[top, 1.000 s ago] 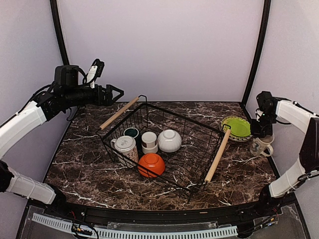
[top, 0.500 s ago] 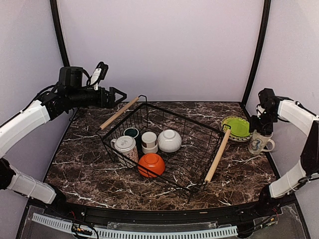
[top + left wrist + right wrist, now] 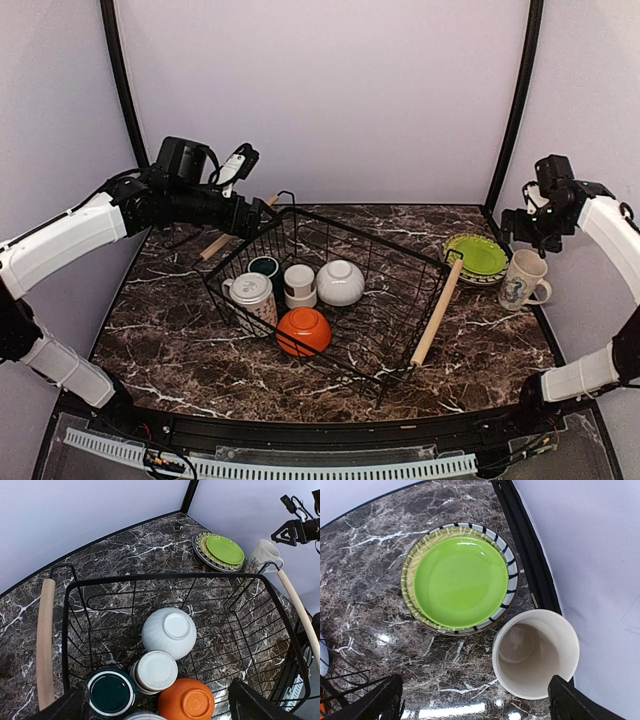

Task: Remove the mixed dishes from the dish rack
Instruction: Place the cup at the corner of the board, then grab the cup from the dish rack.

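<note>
- The right gripper (image 3: 518, 214) has released the patterned mug (image 3: 524, 279) and lifted, jaws spread. The mug stands upright below them at the table's (image 3: 160, 320) right edge, just beside the stacked plates (image 3: 475, 256).
- The left gripper (image 3: 155, 707), jaws spread, has swung over the dish rack (image 3: 165, 575), where the orange bowl (image 3: 186, 701) lies near the front, probably the next pick.

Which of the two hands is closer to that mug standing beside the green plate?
Right. The right hand hovers open just above the mug; the left hand, also open, is across the table at the dish rack's far left corner.
</note>
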Robot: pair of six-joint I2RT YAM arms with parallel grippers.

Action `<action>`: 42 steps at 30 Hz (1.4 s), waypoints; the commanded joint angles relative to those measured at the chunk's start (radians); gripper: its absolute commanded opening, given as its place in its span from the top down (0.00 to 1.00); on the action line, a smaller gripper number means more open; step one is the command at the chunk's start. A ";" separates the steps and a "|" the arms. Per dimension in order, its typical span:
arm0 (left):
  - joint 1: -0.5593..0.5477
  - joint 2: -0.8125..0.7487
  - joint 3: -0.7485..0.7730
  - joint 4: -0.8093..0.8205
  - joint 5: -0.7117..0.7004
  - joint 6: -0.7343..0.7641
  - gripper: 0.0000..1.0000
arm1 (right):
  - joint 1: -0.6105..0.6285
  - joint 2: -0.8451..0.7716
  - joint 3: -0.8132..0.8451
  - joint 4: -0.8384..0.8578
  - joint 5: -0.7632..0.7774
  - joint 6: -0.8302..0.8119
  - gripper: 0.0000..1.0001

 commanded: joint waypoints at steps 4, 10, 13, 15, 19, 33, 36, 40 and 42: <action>-0.080 0.041 0.060 -0.165 -0.178 0.085 0.05 | 0.017 -0.205 -0.053 0.172 -0.011 0.071 0.01; -0.100 0.059 0.074 -0.317 -0.232 0.076 0.05 | 0.015 -0.394 -0.165 0.351 -0.245 0.025 0.01; -0.107 0.071 0.083 -0.413 -0.287 0.077 0.05 | 0.015 -0.405 -0.181 0.371 -0.306 0.036 0.01; -0.111 0.094 0.099 -0.473 -0.291 0.077 0.04 | 0.015 -0.393 -0.182 0.369 -0.331 0.039 0.01; -0.136 0.162 0.144 -0.578 -0.279 0.094 0.04 | 0.015 -0.374 -0.184 0.355 -0.354 0.035 0.01; -0.169 0.323 0.214 -0.731 -0.359 0.141 0.02 | 0.016 -0.423 -0.192 0.330 -0.379 0.020 0.01; -0.170 0.342 0.212 -0.730 -0.344 0.148 0.01 | 0.017 -0.423 -0.196 0.332 -0.379 0.019 0.01; -0.170 0.360 0.213 -0.705 -0.326 0.150 0.01 | 0.017 -0.423 -0.200 0.335 -0.388 0.025 0.01; -0.170 0.373 0.215 -0.697 -0.326 0.150 0.01 | 0.017 -0.424 -0.201 0.334 -0.386 0.024 0.01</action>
